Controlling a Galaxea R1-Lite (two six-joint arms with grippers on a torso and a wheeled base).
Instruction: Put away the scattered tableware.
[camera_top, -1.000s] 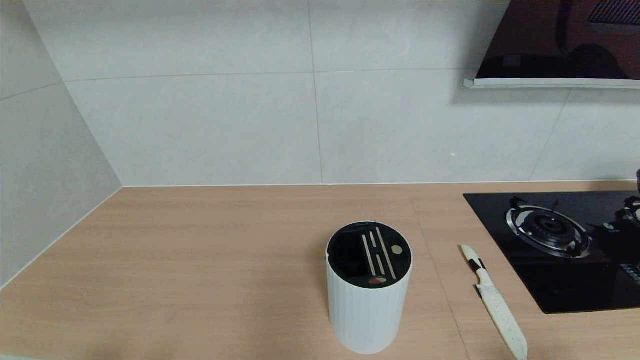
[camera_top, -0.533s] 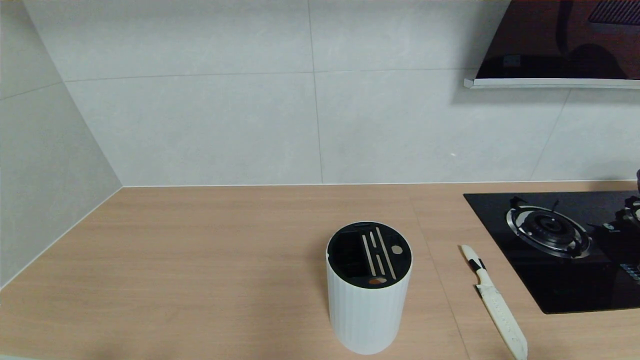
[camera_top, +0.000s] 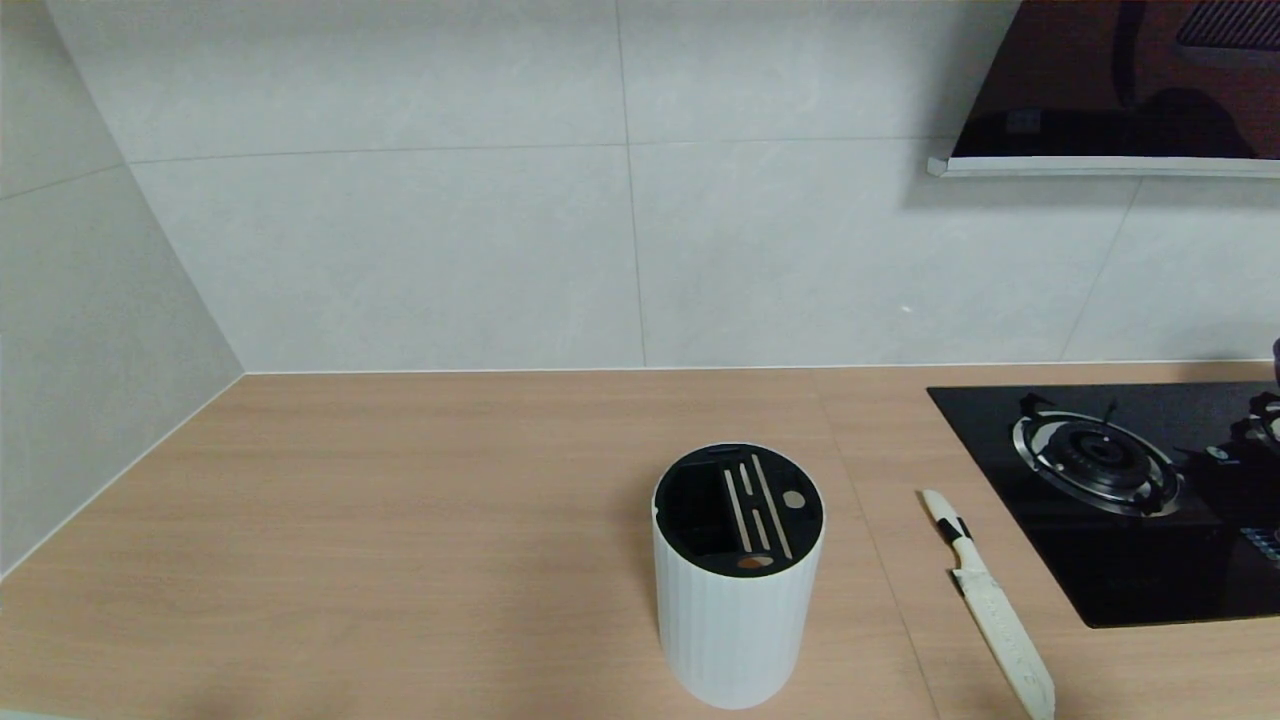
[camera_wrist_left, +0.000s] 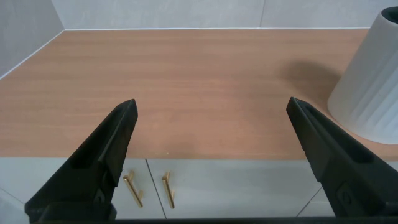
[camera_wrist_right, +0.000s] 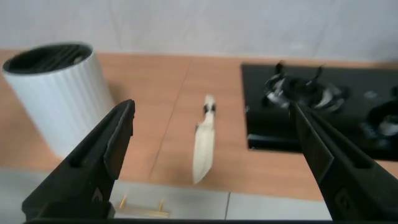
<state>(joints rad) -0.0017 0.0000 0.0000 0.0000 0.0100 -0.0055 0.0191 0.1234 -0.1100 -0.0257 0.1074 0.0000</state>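
Pre-grasp, I judge: left gripper (camera_wrist_left: 211, 118) and right gripper (camera_wrist_right: 212, 118) gape empty; knife (camera_top: 985, 603) lies flat near counter (camera_top: 450, 480) front edge, between knife block (camera_top: 737, 600) and hob (camera_top: 1120, 570); next, right gripper must settle over its handle.

No legible text, no readable labels

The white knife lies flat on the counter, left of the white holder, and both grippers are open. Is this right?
Not the side: the head view shows the knife right of the holder, toward the stove. It lies flat on the counter; left gripper and right gripper are open.
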